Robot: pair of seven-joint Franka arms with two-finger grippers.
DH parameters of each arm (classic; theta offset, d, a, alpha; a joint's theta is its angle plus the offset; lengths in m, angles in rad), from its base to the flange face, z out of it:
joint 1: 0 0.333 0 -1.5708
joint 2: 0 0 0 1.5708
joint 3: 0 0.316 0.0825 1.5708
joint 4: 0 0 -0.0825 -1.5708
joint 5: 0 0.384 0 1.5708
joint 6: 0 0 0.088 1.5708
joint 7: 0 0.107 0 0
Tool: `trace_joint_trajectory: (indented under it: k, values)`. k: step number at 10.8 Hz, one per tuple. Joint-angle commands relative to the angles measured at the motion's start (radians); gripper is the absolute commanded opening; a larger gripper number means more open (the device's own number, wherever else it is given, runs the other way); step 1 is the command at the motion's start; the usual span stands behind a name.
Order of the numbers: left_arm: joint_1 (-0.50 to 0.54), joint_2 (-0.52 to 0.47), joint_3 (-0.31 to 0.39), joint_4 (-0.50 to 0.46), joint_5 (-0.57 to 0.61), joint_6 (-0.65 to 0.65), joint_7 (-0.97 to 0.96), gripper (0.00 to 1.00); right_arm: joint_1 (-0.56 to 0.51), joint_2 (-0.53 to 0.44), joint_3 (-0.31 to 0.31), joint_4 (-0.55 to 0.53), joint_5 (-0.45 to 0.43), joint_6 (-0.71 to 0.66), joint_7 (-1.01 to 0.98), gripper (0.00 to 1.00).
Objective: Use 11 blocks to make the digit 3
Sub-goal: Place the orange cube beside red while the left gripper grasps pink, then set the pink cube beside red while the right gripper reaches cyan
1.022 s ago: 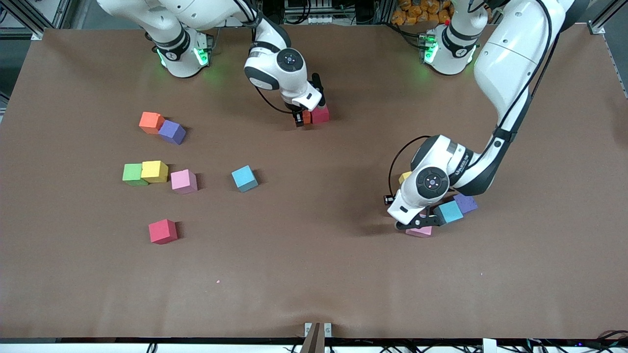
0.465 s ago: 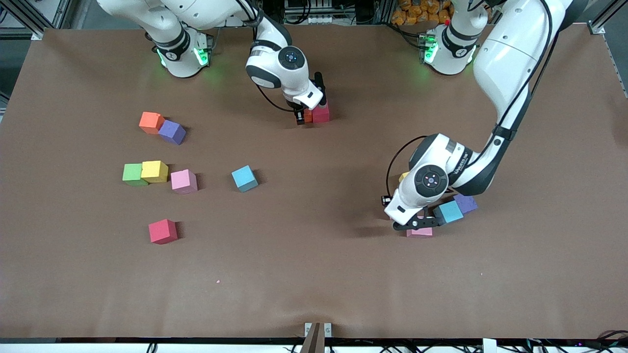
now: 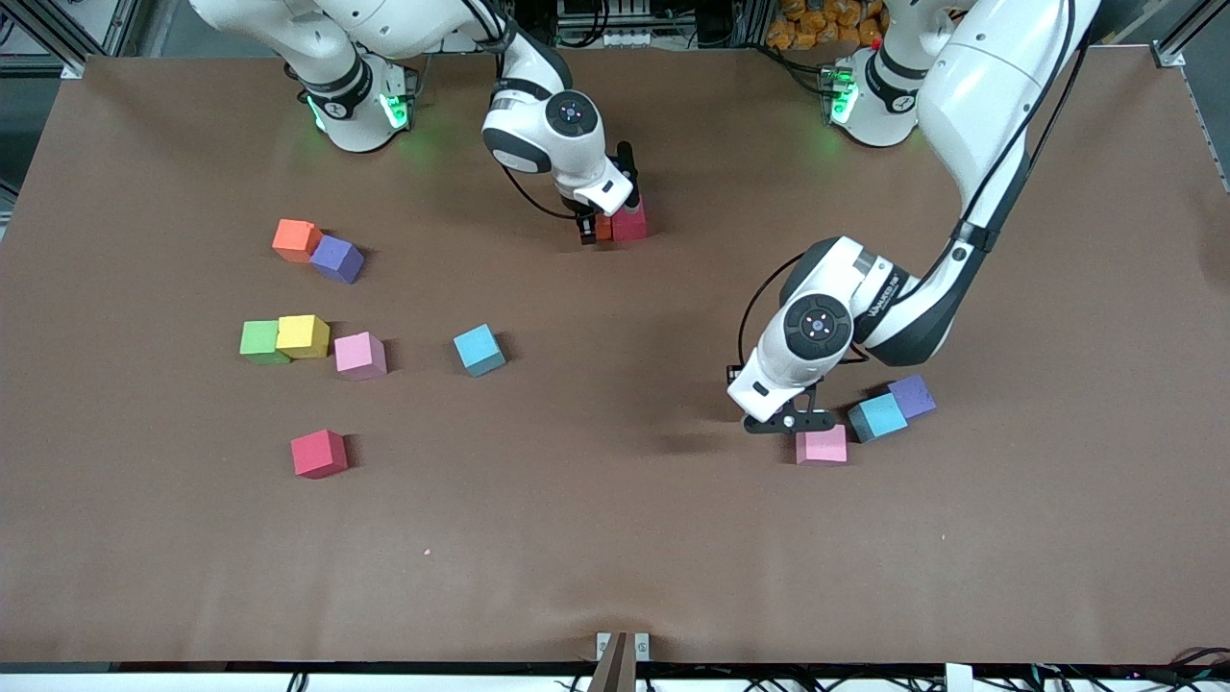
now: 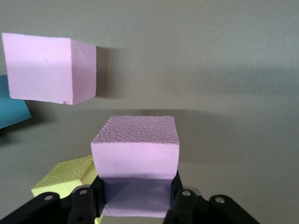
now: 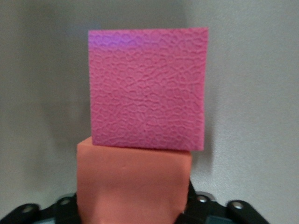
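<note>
The left gripper (image 4: 135,205) pinches a pink block (image 4: 135,154). The right gripper (image 5: 135,210) jaws sit around an orange block (image 5: 133,186); grip unclear.

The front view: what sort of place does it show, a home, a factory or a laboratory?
Probably a robotics laboratory: two white arms bolted at a brown table, foam cubes such as the green cube scattered on it, and metal framing at its corners.

A brown table (image 3: 615,557) carries scattered foam cubes; around the light blue cube (image 3: 479,349), toward the right arm's end, lie pink (image 3: 360,356), yellow (image 3: 303,336), green (image 3: 260,342), red (image 3: 319,454), purple (image 3: 336,259) and orange (image 3: 295,240) cubes.
</note>
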Motion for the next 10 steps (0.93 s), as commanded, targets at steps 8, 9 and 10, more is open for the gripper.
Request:
trace_joint_trajectory:
  k: [8,9,10]
  values:
    - [0.005,-0.27,-0.107,-0.303,-0.094,-0.006,-0.503,0.21,-0.09,-0.059,0.109,0.017,-0.021,-0.153,0.103,1.0]
    - [0.009,-0.29,-0.121,-0.336,-0.145,0.005,-0.587,0.21,-0.105,-0.079,0.121,0.014,-0.019,-0.187,0.102,1.0]
    - [0.008,-0.313,-0.132,-0.372,-0.173,0.015,-0.647,0.2,-0.122,-0.094,0.128,0.014,-0.021,-0.219,0.097,1.0]
